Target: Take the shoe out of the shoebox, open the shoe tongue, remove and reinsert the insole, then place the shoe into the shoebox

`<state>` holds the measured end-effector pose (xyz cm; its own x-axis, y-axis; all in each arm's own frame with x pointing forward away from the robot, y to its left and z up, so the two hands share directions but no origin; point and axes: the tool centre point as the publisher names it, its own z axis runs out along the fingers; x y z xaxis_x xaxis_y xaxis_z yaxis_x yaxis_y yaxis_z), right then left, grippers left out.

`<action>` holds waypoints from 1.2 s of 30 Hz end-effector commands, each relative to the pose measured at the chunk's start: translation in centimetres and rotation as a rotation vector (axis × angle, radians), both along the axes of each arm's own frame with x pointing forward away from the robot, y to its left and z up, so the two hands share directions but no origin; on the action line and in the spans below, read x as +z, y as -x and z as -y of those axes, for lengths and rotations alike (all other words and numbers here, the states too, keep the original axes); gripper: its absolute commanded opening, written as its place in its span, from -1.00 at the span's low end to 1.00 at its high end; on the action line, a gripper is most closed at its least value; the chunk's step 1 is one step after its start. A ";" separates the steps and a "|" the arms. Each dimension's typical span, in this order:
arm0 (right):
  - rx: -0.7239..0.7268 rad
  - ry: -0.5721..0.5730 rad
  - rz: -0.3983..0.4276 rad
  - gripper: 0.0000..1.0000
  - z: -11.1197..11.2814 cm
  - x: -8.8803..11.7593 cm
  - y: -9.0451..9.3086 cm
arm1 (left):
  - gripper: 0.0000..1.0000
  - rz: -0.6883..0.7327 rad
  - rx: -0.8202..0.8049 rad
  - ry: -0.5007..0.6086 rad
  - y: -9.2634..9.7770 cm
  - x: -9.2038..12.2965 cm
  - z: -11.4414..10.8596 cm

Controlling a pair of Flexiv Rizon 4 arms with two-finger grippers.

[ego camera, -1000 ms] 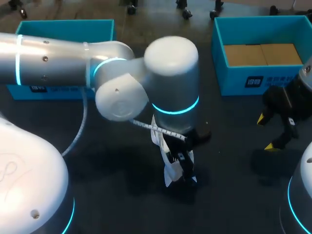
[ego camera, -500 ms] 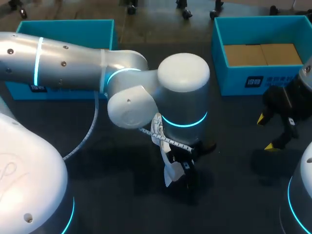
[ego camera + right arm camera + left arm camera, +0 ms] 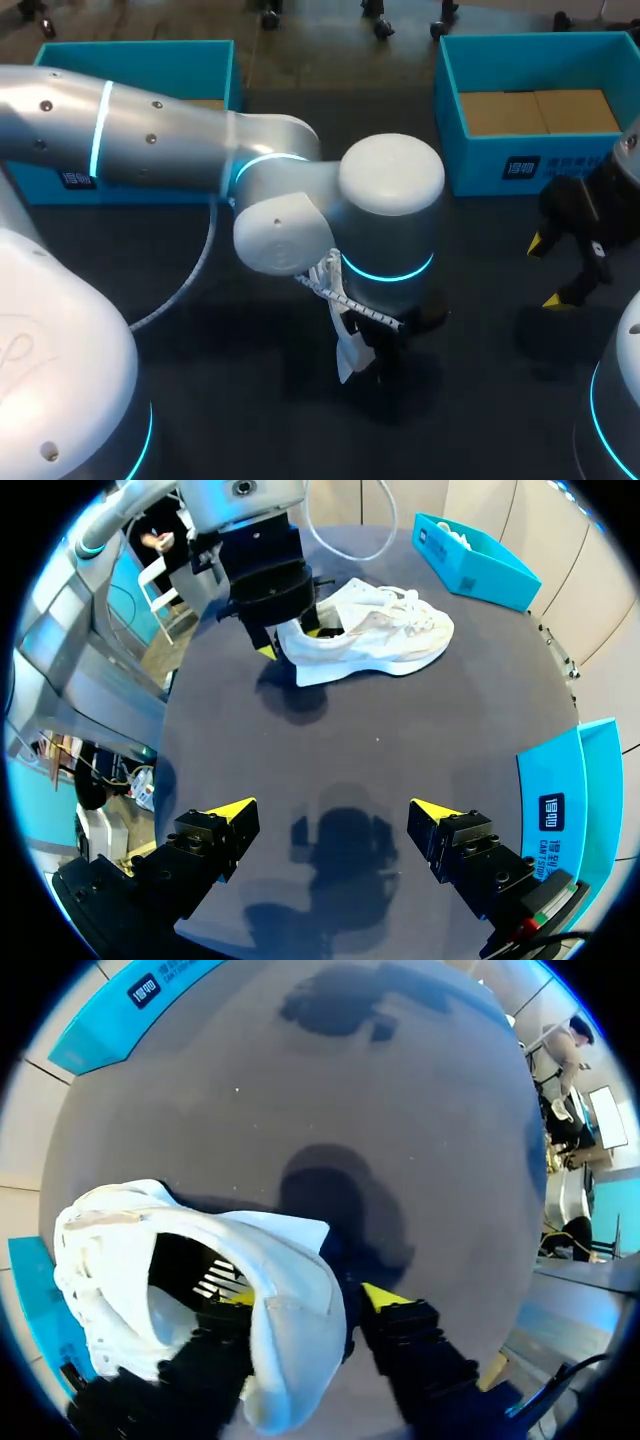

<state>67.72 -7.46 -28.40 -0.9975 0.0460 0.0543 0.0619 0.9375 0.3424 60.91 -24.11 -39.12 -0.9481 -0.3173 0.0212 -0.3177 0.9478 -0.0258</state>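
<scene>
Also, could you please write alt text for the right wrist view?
The left gripper is shut on the heel rim of a white shoe. Nearer, the right gripper is open and empty over the dark table; a blue box stands beyond the shoe.

The left arm [image 3: 170,145] reaches from the bench's left edge to its middle, wrist pointing down, its left end effector [image 3: 310,1300] pinching the heel wall of the shoe [image 3: 285,1260]. The right end effector [image 3: 335,815] hangs near the right edge, fingers spread wide.
</scene>
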 end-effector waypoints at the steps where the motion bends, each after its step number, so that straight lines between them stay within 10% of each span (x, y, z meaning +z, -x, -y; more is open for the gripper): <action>1: 0.000 0.002 0.001 1.00 0.0 -0.1 0.0 | -1.00 -0.002 0.002 -0.011 -0.1 -0.2 0.4; 16: 0.000 0.002 0.001 1.00 0.0 -0.1 0.0 | -1.00 -0.080 -0.130 -0.015 -3.6 6.2 -1.6; 36: 0.000 0.002 0.001 1.00 0.0 -0.1 0.0 | -1.00 -0.161 -0.265 -0.049 -16.1 21.9 -7.1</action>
<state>67.72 -7.46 -28.40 -0.9975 0.0459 0.0542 0.0618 0.9375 0.3424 75.67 -18.40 -21.53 -0.9832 -0.0515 0.1750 -0.0398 0.9968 0.0698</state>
